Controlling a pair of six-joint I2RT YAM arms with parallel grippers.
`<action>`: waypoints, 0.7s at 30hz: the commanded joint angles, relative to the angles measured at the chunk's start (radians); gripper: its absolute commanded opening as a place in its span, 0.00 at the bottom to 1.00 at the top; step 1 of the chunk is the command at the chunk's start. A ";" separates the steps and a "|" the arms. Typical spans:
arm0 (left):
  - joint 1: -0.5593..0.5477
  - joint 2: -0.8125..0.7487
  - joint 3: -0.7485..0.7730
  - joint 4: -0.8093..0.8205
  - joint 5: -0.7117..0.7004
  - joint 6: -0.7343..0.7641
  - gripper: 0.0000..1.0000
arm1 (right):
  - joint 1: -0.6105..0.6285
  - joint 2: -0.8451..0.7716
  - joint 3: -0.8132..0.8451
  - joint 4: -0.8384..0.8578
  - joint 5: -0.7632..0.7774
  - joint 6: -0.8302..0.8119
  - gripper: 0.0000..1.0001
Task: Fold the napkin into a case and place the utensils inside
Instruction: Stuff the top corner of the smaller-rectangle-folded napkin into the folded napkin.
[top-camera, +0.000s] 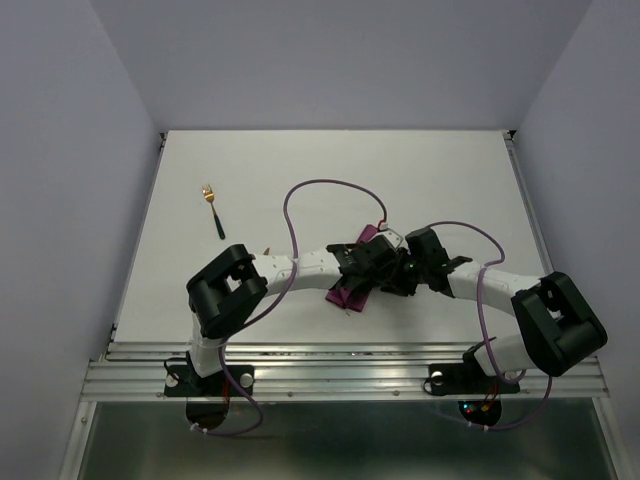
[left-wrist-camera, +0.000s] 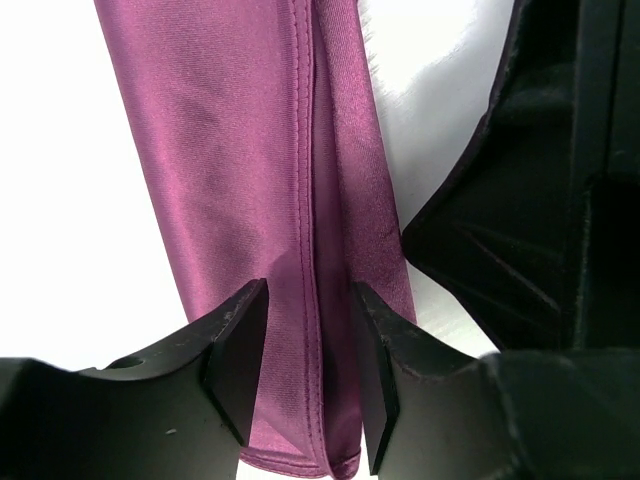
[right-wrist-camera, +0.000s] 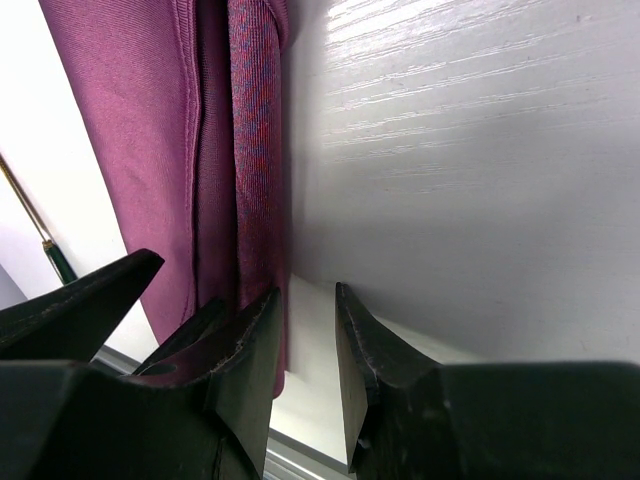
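Two arms meet over the middle of the table (top-camera: 430, 180), both wrists low over the napkin (top-camera: 342, 295).

- Napkin: already a narrow layered strip, lying flat at table centre, mostly hidden under the wrists in the overhead view. A stitched hem runs down its length.
- Left gripper (left-wrist-camera: 310, 290): jaws apart, one finger on each side of that hem, cloth flat beneath them. Nothing pinched.
- Right gripper (right-wrist-camera: 306, 295): jaws a little apart, only bare table in the gap. Its inner finger sits against the strip's long edge. Released, holding nothing.
- Fork (top-camera: 210, 205): far left of the table, well apart from the cloth.
- Slim gold shaft with a dark end (right-wrist-camera: 57, 262): just beyond the strip in the right wrist view. Probably the knife, but I cannot tell.

Judgement: the folding looks nearly done. The step in hand seems to be firming the layers or lifting one to make the pocket.

To do it well:
- Left should come down square on the hem and catch the top layer only.
- Right should steady the edge so the smooth cloth does not slide or unfold.
- Lift slowly, because slack layers may spring open.
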 joint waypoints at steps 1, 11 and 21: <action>-0.013 -0.052 -0.012 0.003 -0.019 0.000 0.50 | 0.008 0.001 0.015 -0.006 0.004 -0.006 0.34; -0.015 0.006 0.011 0.000 0.012 0.020 0.48 | 0.008 0.000 0.015 -0.003 0.001 -0.008 0.34; -0.012 0.052 0.014 0.004 0.006 0.023 0.35 | 0.008 -0.023 0.010 0.058 -0.060 -0.034 0.48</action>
